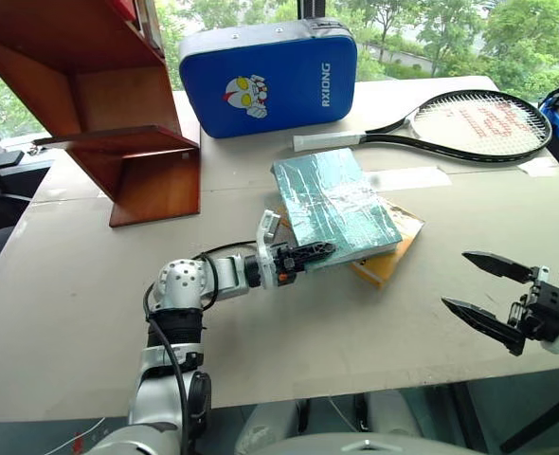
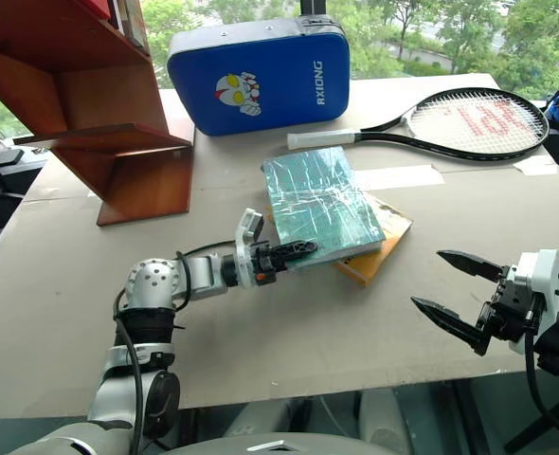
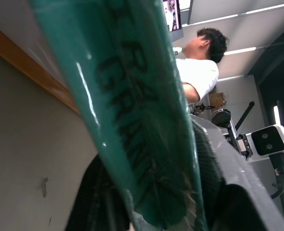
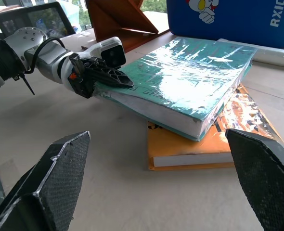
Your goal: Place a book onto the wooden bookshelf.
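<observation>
Back from the near edge of the surface [image 1: 71, 313]: left hand [image 1: 303, 256] clamped on the book [image 1: 334, 204] corner, right hand [image 1: 488, 289] open and idle.
Grip sits on the near corner, likely because the book overhangs the yellow book [image 1: 388, 261] under it, so there's a gap for a finger. Far left, the shelf [image 1: 118, 104] is well apart, so lift and carry are still to do. Blue case [image 1: 270, 76] and racket [image 1: 469, 123] lie behind.

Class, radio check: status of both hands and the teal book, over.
Left hand shut on teal plastic-wrapped book, which lies on yellow-orange book. Right hand open, empty. Reddish-brown wooden bookshelf beyond; nothing between.
</observation>
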### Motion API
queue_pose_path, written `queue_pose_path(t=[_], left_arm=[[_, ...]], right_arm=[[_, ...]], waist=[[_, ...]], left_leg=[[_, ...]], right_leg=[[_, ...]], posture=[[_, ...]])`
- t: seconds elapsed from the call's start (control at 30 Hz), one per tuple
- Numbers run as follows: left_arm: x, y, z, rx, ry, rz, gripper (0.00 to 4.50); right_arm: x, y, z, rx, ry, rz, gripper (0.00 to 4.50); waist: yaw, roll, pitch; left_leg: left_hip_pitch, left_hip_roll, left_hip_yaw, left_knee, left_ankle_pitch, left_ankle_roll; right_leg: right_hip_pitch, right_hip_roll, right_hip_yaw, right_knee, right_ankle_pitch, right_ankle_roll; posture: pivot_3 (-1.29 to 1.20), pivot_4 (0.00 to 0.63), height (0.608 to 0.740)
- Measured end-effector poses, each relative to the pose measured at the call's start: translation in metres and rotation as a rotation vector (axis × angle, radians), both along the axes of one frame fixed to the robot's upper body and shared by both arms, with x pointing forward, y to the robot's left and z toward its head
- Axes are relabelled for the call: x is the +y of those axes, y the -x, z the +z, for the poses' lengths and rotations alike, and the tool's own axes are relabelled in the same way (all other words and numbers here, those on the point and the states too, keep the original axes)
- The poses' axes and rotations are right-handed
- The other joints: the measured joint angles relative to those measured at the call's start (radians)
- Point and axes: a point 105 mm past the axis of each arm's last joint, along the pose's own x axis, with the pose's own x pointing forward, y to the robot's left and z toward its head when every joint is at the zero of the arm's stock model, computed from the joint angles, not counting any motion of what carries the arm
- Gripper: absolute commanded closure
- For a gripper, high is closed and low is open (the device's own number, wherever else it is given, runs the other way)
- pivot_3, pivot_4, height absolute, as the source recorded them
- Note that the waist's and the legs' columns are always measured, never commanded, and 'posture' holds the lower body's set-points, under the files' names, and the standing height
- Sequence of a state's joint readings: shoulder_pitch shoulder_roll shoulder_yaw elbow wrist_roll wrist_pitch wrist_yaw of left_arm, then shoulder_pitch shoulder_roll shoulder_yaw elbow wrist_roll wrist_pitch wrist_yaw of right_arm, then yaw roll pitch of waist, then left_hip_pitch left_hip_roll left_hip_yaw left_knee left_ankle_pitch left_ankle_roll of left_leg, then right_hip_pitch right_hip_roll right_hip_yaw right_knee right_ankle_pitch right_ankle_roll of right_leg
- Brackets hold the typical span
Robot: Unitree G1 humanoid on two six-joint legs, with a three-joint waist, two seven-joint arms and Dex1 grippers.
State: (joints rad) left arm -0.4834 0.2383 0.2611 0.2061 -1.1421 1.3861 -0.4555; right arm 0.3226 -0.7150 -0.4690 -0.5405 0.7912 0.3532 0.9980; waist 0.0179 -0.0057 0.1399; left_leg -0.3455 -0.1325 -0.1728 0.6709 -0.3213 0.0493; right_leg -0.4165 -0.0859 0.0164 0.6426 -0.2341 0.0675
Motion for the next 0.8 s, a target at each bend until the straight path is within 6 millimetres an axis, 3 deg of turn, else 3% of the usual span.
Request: queue_pose_path(t=[0.03, 0.23, 0.37, 0.43, 0.57, 0.7, 0.8], left_arm=[[0.001, 0.0, 0.001, -0.003, 0.007, 0.008, 4.43], [0.006, 0.005, 0.014, -0.08, -0.012, 0.034, 4.43], [0.004, 0.005, 0.038, -0.394, -0.256, 0.033, 4.43], [0.008, -0.009, 0.071, -0.746, -0.489, 0.075, 4.43], [0.01, -0.017, 0.132, -1.219, -0.634, 0.131, 4.43], [0.028, -0.025, 0.201, -1.744, -0.95, 0.21, 4.43], [0.046, -0.023, 0.233, -2.029, -1.234, 0.208, 4.43]], right_arm=[[0.0, -0.002, 0.002, -0.011, -0.002, -0.001, 0.0], [-0.005, -0.015, 0.011, -0.055, -0.019, 0.005, 0.0], [-0.005, -0.029, 0.027, -0.101, -0.075, 0.02, 0.0], [-0.005, -0.04, 0.043, -0.142, -0.128, 0.034, 0.0], [-0.004, -0.053, 0.057, -0.168, -0.175, 0.059, 0.0], [0.008, -0.071, 0.064, -0.164, -0.24, 0.114, 0.0], [0.02, -0.078, 0.075, -0.178, -0.286, 0.151, 0.0]], waist=[[-0.001, 0.0, 0.0], [-0.001, -0.001, 0.0], [-0.002, -0.003, 0.003], [-0.001, -0.003, 0.004], [-0.001, -0.003, 0.004], [-0.006, -0.005, 0.006], [-0.007, -0.004, 0.006]], left_leg=[[0.0, 0.0, 0.0, 0.0, 0.0, 0.0], [0.0, 0.0, 0.0, 0.0, 0.0, 0.0], [-0.001, 0.0, 0.0, 0.0, 0.0, 0.0], [-0.001, 0.0, 0.001, -0.001, 0.0, -0.001], [-0.001, 0.0, 0.001, -0.002, 0.0, -0.001], [-0.004, 0.0, 0.001, -0.003, 0.001, -0.001], [-0.004, 0.001, 0.001, -0.004, 0.001, -0.001]], right_leg=[[0.0, 0.0, 0.0, 0.0, 0.0, 0.0], [0.0, 0.0, 0.0, 0.0, 0.0, 0.0], [0.0, 0.0, 0.0, 0.0, 0.0, 0.0], [0.0, 0.0, 0.0, -0.001, 0.001, -0.001], [0.0, 0.0, 0.0, -0.003, 0.001, -0.001], [-0.004, 0.0, 0.0, -0.004, 0.001, -0.001], [-0.005, 0.0, 0.0, -0.005, 0.001, -0.001]], posture=[[0.0, 0.15, 0.74], [0.0, 0.15, 0.74], [0.0, 0.15, 0.74], [0.0, 0.15, 0.74], [0.0, 0.15, 0.74], [0.0, 0.15, 0.74], [0.0, 0.15, 0.74]])
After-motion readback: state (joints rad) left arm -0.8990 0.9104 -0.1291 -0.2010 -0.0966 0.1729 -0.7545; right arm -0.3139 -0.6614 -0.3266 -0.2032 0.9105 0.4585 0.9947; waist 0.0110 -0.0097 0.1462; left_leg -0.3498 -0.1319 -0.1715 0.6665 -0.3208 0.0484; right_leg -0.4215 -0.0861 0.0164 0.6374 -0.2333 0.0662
